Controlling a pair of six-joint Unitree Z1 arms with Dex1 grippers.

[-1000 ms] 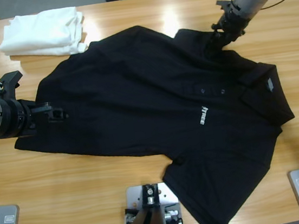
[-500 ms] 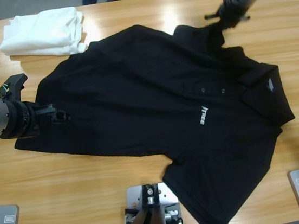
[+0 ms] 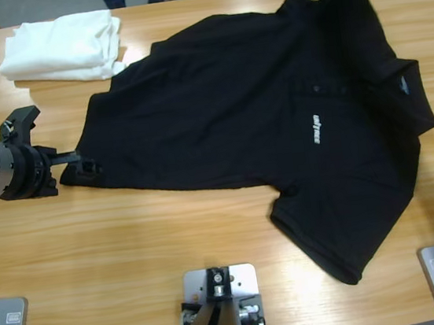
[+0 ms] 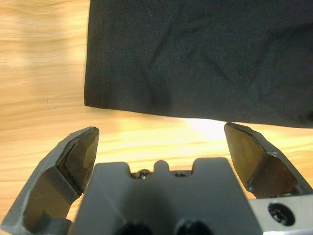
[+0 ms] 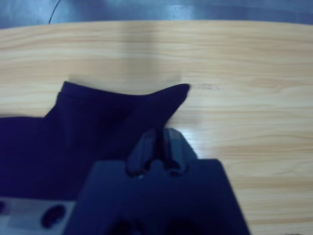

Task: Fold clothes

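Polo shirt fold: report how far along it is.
Done: no fold yet; the black polo shirt lies mostly spread on the table. In hand: the right gripper is letting go of a pinch of the shirt's fabric, while the left gripper is open, short of the hem. Left: every fold.

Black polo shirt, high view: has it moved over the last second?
Yes. The black polo shirt slid toward the table's far right, its left edge drawing in toward the middle.

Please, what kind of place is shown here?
Probably a robotics lab, not a home: a long wooden table, rig plates bolted at its edge, a black polo shirt and a folded white garment pile.
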